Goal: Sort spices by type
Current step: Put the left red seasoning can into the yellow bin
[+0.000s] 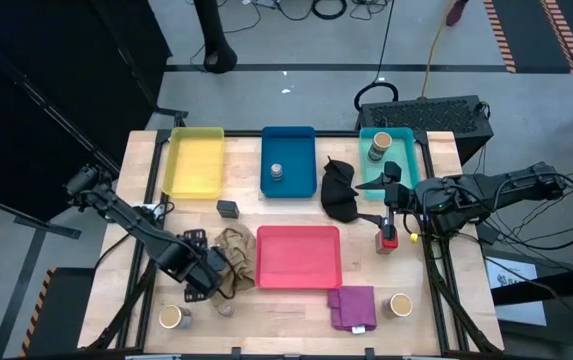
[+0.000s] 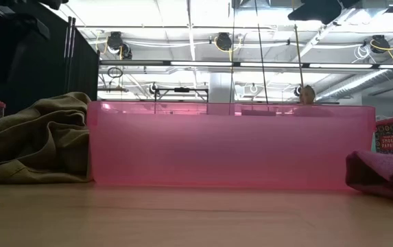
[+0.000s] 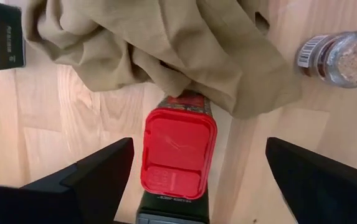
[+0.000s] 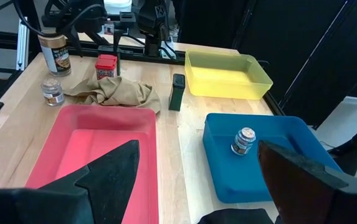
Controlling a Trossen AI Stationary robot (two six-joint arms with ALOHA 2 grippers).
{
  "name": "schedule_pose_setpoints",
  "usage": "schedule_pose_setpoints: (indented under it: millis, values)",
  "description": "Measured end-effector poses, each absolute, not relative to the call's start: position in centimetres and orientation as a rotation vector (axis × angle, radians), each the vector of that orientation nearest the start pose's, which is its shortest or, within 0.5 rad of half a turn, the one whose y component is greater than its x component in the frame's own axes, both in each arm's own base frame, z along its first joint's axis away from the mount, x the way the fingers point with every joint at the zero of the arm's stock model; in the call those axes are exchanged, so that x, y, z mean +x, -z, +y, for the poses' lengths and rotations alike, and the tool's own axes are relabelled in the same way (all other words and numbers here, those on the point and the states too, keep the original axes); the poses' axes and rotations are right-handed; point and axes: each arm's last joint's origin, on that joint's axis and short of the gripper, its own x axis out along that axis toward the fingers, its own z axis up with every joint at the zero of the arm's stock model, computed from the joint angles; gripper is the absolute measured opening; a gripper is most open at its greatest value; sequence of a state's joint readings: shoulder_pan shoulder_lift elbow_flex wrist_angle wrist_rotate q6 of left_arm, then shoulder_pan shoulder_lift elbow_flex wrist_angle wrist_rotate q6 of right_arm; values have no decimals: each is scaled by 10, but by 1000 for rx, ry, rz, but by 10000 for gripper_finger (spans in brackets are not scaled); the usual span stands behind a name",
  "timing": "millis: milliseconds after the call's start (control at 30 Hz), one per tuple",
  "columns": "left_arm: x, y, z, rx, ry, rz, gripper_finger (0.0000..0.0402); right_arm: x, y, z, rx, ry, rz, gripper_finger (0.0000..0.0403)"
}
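In the left wrist view a red cube (image 3: pixel 178 152) with a red lid stands on the wood against the edge of the beige cloth (image 3: pixel 166 43). My left gripper (image 3: pixel 200 165) is open, one finger on each side of the cube, clear of it. In the high view this gripper (image 1: pixel 204 272) sits over the cloth's left side (image 1: pixel 234 258). My right gripper (image 1: pixel 371 200) hovers open near the black cloth (image 1: pixel 339 190). A second red cube (image 1: pixel 388 240) stands just nearward of it. A silver tin (image 4: pixel 243 140) sits in the blue tray (image 4: pixel 271 180).
A dark grey tin (image 1: pixel 228 208), tan jars (image 1: pixel 173 317) (image 1: pixel 400 304) and a small round tin (image 1: pixel 225 309) stand on the table. Another tan jar (image 1: pixel 382 147) is in the teal tray (image 1: pixel 371 170). The yellow tray (image 1: pixel 195 160), red tray (image 1: pixel 298 256) and purple cloth (image 1: pixel 353 306) lie around.
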State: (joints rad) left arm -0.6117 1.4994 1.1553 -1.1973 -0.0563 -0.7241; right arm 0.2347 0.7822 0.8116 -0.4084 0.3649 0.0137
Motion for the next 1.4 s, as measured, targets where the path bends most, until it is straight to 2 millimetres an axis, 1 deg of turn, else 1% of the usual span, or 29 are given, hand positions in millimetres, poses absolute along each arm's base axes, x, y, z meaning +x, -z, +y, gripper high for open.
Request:
schedule_pose_setpoints:
  millis: [400, 500, 633, 733, 933, 1133, 1300, 1400]
  values:
    - [210, -243, -144, -63, -106, 1513, 370, 162, -322, 28, -101, 131, 361, 310]
    - [206, -237, -141, -57, -115, 1532, 370, 162, -322, 28, -98, 131, 361, 310]
    - [195, -227, -135, -66, -119, 1573, 366, 162, -322, 28, -98, 131, 361, 310]
    - [190, -225, -132, -88, -97, 1540, 355, 162, -322, 28, -98, 132, 361, 310]
    - [185, -219, -128, -137, -90, 1495, 339, 162, -322, 28, -98, 132, 361, 310]
    - [181, -206, -125, -123, -103, 1517, 338, 162, -322, 28, -94, 132, 361, 310]
    - [183, -198, -126, -139, -77, 1483, 338, 162, -322, 28, -83, 134, 361, 310]
    - [184, -197, -127, -152, -71, 1468, 337, 162, -322, 28, -83, 135, 361, 310]
